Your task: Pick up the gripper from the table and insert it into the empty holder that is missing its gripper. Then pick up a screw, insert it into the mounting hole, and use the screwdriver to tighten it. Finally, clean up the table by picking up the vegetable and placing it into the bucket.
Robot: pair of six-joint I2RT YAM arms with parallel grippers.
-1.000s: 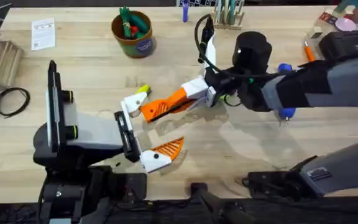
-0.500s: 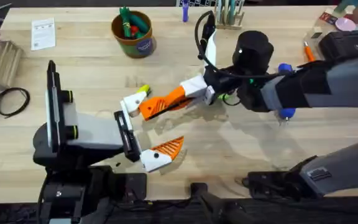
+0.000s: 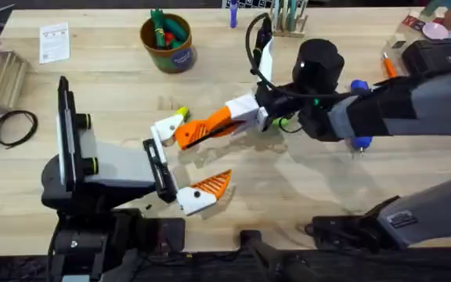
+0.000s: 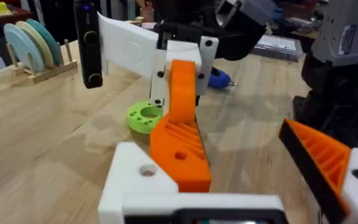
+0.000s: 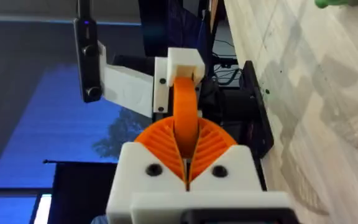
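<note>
**At mid-table: one orange tip pressed to one bare mount**

Across the wooden table (image 3: 116,86) two arms meet near the centre. One left gripper (image 3: 180,168) stands spread wide, released, with one orange-tipped finger and one bare white holder (image 3: 165,128). One right gripper (image 3: 202,131) is clenched on the gripper (image 4: 180,144), the small orange wedge lying against the holder. One bucket (image 3: 167,41) sits near the far edge. One blue screwdriver (image 3: 358,85) lies beside the right arm. One yellow vegetable (image 3: 180,113) lies on the table beyond the holder.
</note>
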